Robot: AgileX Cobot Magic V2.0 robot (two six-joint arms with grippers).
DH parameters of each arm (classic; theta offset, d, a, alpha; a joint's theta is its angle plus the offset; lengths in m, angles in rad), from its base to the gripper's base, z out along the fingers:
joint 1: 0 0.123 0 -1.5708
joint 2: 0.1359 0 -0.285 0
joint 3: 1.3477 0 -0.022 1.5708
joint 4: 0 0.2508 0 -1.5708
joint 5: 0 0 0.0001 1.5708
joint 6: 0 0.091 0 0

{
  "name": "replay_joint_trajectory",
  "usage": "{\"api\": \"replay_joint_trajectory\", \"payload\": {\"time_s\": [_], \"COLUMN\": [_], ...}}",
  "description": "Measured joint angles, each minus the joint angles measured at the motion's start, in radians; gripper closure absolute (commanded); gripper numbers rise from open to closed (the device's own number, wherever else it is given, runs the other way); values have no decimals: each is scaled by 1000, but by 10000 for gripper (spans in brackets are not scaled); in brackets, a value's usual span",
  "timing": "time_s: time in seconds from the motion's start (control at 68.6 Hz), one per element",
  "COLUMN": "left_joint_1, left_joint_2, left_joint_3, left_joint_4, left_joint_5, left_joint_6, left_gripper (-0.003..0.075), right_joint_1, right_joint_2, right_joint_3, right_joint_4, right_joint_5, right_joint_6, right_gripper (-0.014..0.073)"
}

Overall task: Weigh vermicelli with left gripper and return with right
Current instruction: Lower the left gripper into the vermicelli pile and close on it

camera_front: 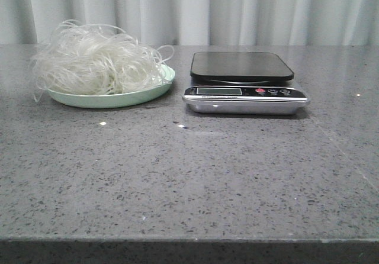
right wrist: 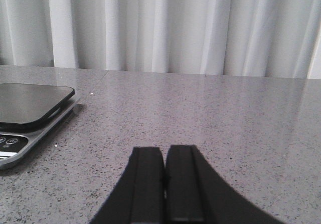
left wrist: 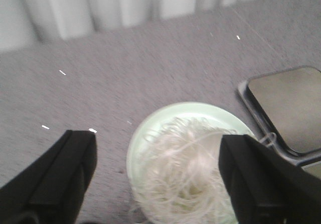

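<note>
The vermicelli is a fluffy whitish tangle piled on a pale green plate at the back left of the table. A digital scale with a bare black platform stands to its right. No gripper shows in the front view. In the left wrist view my left gripper is wide open, high above the vermicelli and the plate, with the scale at the side. My right gripper is shut and empty above bare table, to the right of the scale.
The table is grey speckled stone with its front edge near the camera. White curtains hang behind it.
</note>
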Motion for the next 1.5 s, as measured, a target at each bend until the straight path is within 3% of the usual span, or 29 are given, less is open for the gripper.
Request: {"api": "replay_joint_trajectory", "payload": {"time_s": [0.262, 0.437, 0.831, 1.006, 1.122, 1.254, 1.501], "left_joint_1": [-4, -21, -51, -51, -51, -51, -51], "left_joint_2": [272, 382, 506, 526, 526, 526, 526], "left_joint_3": [-125, -141, -149, -153, -153, -158, -179], "left_joint_4": [-158, -166, -128, -124, -124, -124, -89], "left_joint_5": [128, 137, 131, 131, 131, 133, 153], "left_joint_6": [90, 138, 175, 176, 176, 176, 176], "left_gripper": [110, 41, 48, 172, 342, 599, 584], "right_joint_1": [0, 0, 0, 0, 0, 0, 0], "right_joint_2": [0, 0, 0, 0, 0, 0, 0], "right_joint_3": [0, 0, 0, 0, 0, 0, 0], "right_joint_4": [0, 0, 0, 0, 0, 0, 0], "right_joint_5": [0, 0, 0, 0, 0, 0, 0], "right_joint_6": [0, 0, 0, 0, 0, 0, 0], "right_gripper": [442, 442, 442, 442, 442, 442, 442]}}
